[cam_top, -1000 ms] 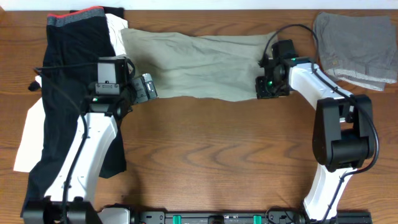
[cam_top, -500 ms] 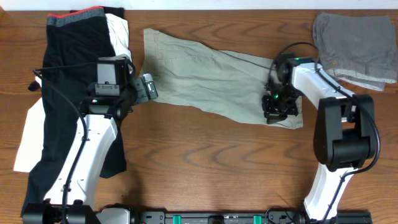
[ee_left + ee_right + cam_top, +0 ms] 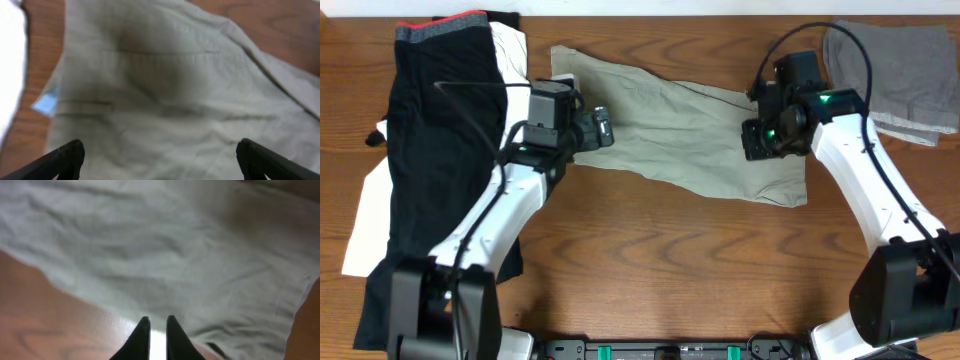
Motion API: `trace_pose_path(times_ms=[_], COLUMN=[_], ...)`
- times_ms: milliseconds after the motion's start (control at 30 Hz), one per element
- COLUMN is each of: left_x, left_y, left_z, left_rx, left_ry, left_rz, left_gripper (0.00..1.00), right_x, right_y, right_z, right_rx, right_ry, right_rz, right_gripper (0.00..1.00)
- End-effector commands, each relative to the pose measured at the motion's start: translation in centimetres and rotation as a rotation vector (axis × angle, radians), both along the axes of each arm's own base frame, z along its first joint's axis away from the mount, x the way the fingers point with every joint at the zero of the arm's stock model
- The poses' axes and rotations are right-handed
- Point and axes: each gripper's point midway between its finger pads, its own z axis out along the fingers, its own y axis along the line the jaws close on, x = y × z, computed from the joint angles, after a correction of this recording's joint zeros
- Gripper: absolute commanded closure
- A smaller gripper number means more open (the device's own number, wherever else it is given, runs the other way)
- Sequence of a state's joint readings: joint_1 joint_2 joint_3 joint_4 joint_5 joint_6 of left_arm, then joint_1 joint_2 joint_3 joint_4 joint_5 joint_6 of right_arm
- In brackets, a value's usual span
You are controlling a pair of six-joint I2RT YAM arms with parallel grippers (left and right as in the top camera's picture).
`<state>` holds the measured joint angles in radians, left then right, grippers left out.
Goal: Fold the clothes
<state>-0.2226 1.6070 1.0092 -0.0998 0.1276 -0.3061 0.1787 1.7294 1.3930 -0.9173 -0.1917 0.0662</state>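
Observation:
The light khaki shorts (image 3: 670, 130) lie spread flat on the wooden table, running from the back left to the front right. My left gripper (image 3: 603, 128) hovers over their left part with its fingers wide open and empty. In the left wrist view the shorts (image 3: 165, 90) fill the picture between the fingertips (image 3: 160, 147). My right gripper (image 3: 758, 142) hovers over the shorts' right part. In the right wrist view its fingers (image 3: 156, 322) are a narrow gap apart with nothing between them, above the cloth (image 3: 175, 255) near its edge.
A black garment with a red waistband (image 3: 440, 120) lies on a white cloth (image 3: 365, 220) at the left, under my left arm. A folded grey garment (image 3: 900, 70) lies at the back right. Bare wood fills the front of the table (image 3: 670, 270).
My right gripper pulled the shorts' right end toward the front, let go and lifted back. My left arm moved right, over the shorts' left part.

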Motion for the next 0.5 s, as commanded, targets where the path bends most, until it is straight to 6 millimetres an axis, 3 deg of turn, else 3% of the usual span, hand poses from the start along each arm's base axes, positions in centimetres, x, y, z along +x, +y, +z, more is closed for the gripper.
trace_pose_path(times_ms=[0,100,167,367,467], left_x=[0.9,1.3,1.7,2.5,2.4], left_y=[-0.3,-0.4,-0.5,-0.6,-0.3], left_z=[-2.0,-4.2,-5.3,-7.5,-8.5], left_rx=[-0.085,-0.143,-0.175,-0.233,-0.231], left_ry=[0.052,0.103,0.121,0.147,0.165], left_rz=[0.103,0.177,0.216,0.284,0.317], left_gripper=[0.01,0.01,0.01,0.07,0.12], right_x=[1.5,2.5,2.9,3.3,3.4], right_y=[-1.5,-2.3,-2.8,-5.3,-6.5], right_z=[-1.3,-2.0,-2.9,-5.9,-7.1], right_rx=[-0.061,-0.097,-0.124,-0.240,-0.277], right_ry=[-0.008,-0.025,-0.021,0.022,0.040], right_rz=[-0.110,-0.178,-0.201,-0.347,-0.431], right_gripper=[0.60,0.40,0.38,0.64,0.70])
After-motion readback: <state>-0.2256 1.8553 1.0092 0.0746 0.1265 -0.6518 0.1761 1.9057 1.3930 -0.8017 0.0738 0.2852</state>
